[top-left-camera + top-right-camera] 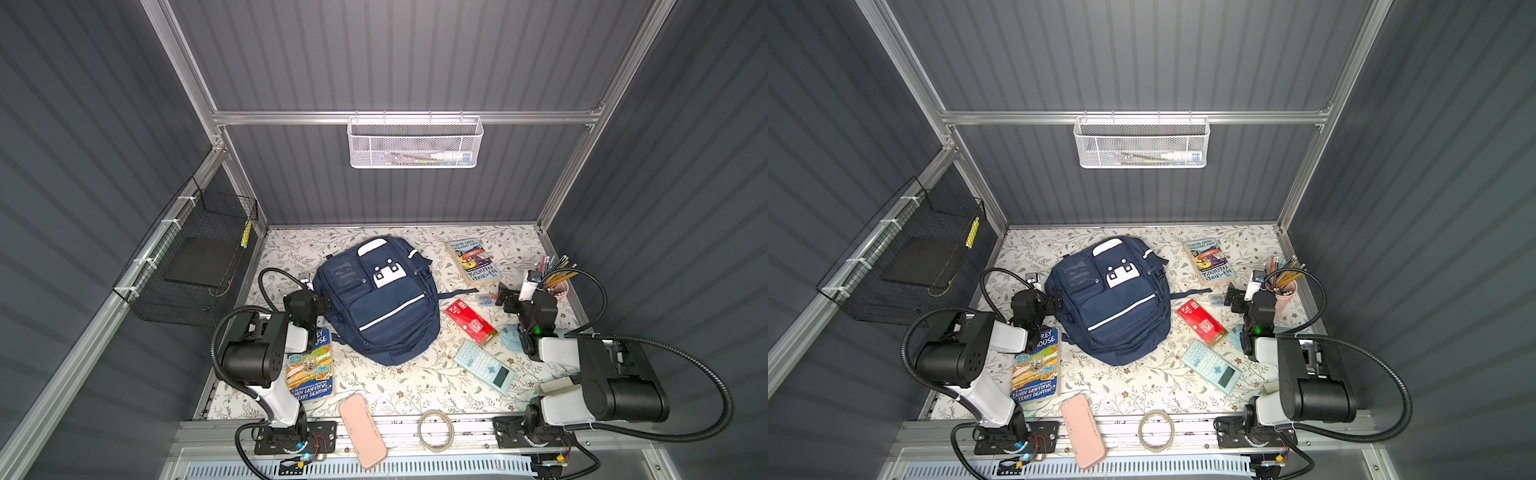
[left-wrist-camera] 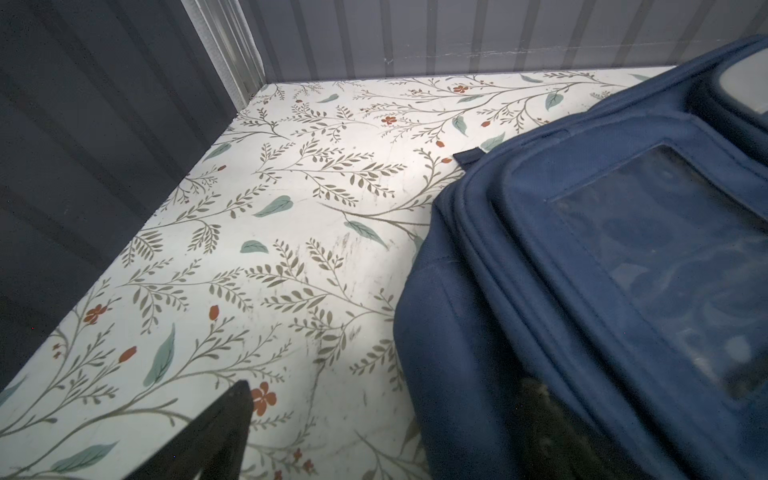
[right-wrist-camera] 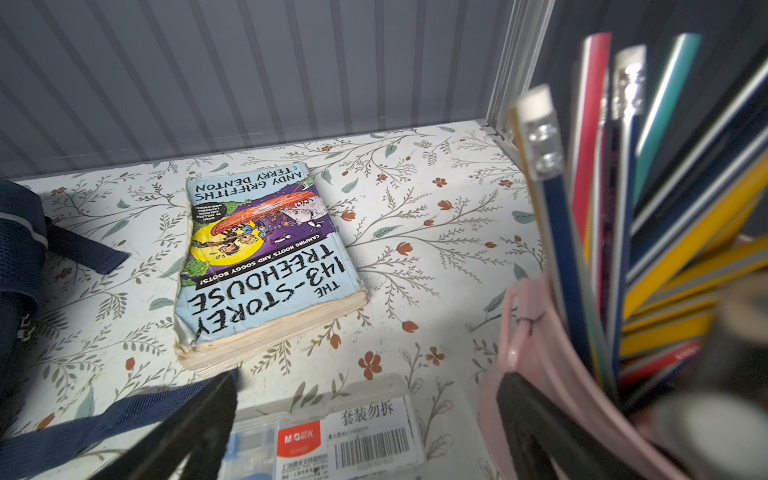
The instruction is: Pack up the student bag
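Either side of the zipped student bag (image 1: 376, 299), left gripper (image 1: 323, 302) and right gripper (image 1: 503, 298) gape empty: packing looks unstarted, unzipping likely comes first.

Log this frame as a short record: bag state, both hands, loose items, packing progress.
bag: large navy-blue fabric backpack with white stripes, lying front-up mid-table, no opening visible
left hand: open, empty, at the backpack's edge
right hand: open, empty, beside pink cup of pencils
loose items: blue paperback book, worn Treehouse paperback, red rectangular box, pale blue calculator, small clear plastic box, pink oblong case, tape ring
packed: nothing visibly yet
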You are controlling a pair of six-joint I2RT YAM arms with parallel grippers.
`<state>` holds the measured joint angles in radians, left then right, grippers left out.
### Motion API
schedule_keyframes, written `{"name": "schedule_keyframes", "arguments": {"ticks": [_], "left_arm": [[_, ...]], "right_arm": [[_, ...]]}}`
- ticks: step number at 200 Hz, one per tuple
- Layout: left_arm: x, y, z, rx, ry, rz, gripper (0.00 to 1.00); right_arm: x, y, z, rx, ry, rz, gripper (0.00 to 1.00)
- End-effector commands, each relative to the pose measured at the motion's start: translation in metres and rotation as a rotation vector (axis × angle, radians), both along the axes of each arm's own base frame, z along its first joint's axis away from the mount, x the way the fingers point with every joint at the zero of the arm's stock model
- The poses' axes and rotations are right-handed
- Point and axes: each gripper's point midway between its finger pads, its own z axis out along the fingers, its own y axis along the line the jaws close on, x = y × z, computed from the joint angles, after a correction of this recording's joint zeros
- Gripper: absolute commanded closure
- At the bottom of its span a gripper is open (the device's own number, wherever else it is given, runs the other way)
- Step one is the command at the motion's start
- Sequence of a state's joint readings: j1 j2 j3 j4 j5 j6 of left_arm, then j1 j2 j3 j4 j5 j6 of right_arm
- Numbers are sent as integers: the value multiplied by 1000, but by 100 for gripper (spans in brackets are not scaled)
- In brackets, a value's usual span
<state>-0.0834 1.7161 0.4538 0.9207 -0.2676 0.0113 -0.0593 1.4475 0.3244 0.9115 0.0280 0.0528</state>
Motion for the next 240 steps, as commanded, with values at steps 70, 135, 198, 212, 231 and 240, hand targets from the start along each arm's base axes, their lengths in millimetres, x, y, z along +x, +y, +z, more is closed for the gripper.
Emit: {"name": "schedule_keyframes", "arguments": {"ticks": [70, 135, 198, 212, 231, 240], "left_arm": [[5, 0, 6, -12, -25, 2, 0], [5, 0, 6, -12, -25, 1, 0], [5, -1, 6, -16, -24, -4, 0], [5, 0, 7, -15, -28, -1, 0], [4, 2, 23, -11, -34, 15, 0], [4, 3, 34, -13, -23, 20, 0]], "right_arm": [[3, -1, 9, 8, -29, -3, 1], [3, -1, 9, 10, -30, -3, 1], [3, -1, 9, 9, -29, -2, 1], [3, -1, 10, 9, -34, 2, 1], [0, 5, 21, 2, -55, 36, 1], [-4, 6, 30, 4, -56, 32, 1]]}}
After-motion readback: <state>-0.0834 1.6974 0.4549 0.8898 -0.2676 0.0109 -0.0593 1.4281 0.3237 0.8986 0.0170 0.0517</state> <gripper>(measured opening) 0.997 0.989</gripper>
